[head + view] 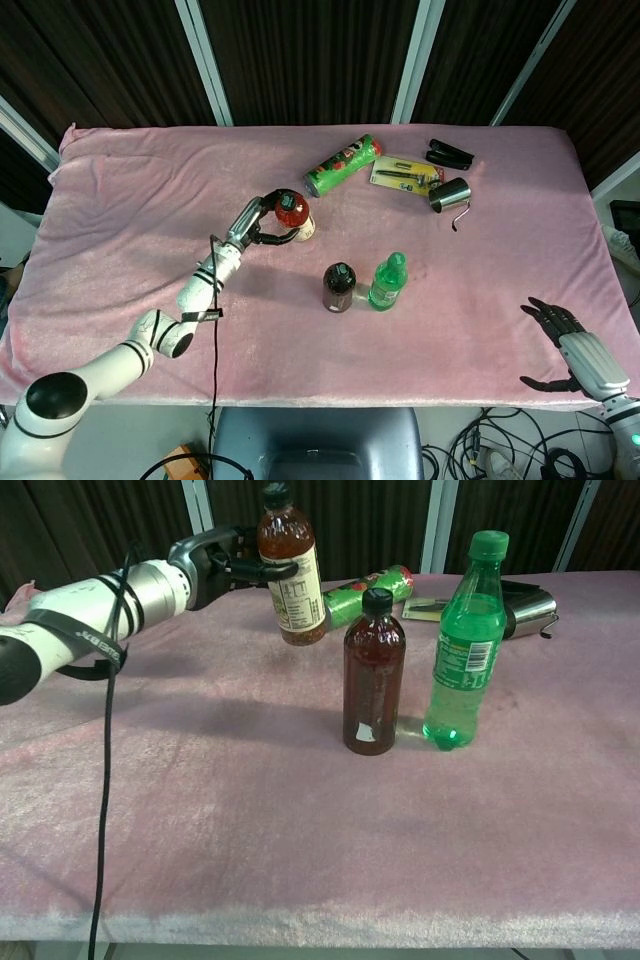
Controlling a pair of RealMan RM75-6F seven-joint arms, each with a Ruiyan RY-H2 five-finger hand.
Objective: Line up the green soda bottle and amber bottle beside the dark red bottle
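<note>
The white left arm with black joint rings reaches from the lower left corner diagonally up toward the table's middle, a thin black cable running along its forearm. Its silver-and-black left hand (258,222) (215,562) wraps dark fingers (262,570) around the upper body of an amber bottle with a black cap and white label (286,572) (294,215), holding it tilted and clear of the cloth. The black-fingered right hand (562,336) lies low at the table's near right edge, fingers spread apart and holding nothing, its grey wrist trailing off toward the corner.
</note>
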